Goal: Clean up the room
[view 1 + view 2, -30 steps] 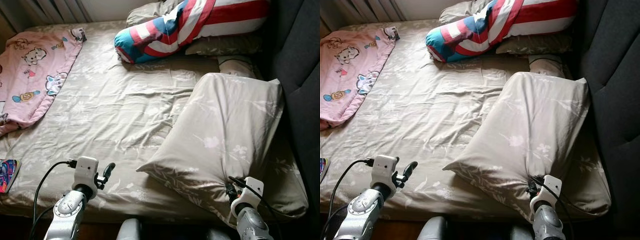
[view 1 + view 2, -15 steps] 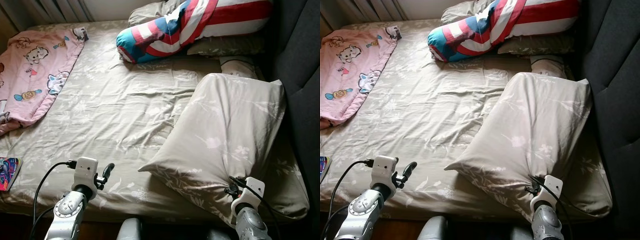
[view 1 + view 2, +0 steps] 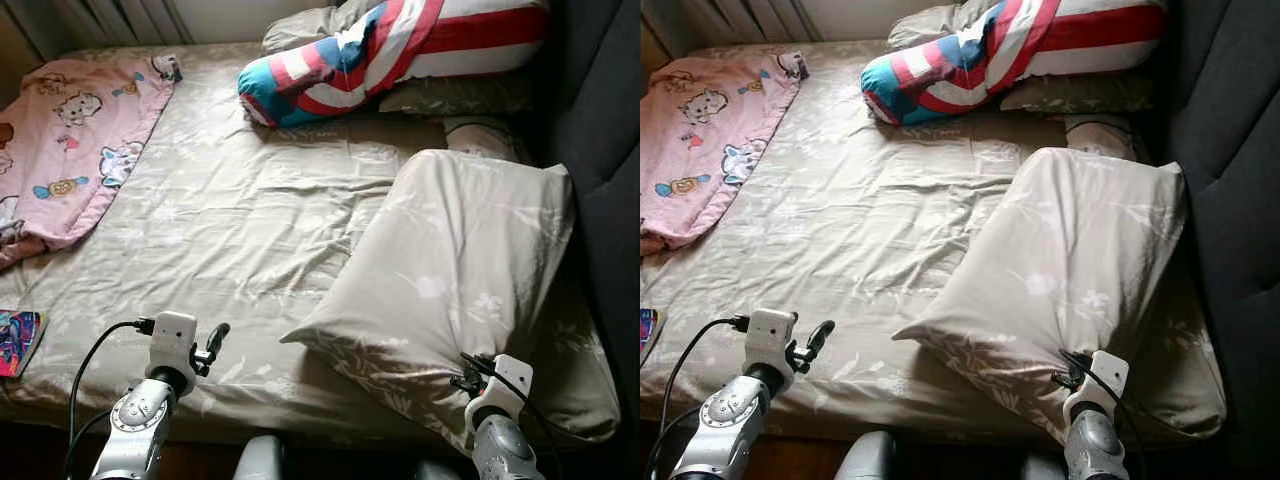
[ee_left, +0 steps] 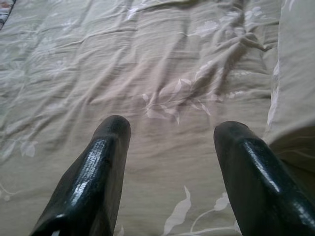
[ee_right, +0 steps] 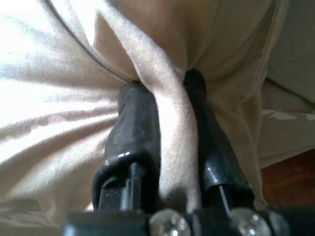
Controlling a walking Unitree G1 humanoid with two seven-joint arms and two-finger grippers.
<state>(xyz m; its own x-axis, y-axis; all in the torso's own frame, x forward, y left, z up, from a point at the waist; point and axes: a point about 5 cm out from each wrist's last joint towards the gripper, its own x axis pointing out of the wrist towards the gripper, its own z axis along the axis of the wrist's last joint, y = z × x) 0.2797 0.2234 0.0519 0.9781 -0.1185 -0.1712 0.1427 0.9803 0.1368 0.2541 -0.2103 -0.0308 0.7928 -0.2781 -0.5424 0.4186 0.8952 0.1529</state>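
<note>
Right gripper [image 5: 165,98] jaws clamped on a fold at the near edge of the beige floral pillow [image 3: 460,270], which lies on the bed [image 3: 230,220] beside the dark headboard [image 3: 605,130]. Left gripper [image 4: 172,142] hovers over the sheet near the bed's front edge, jaws spread wide, holding nothing.
</note>
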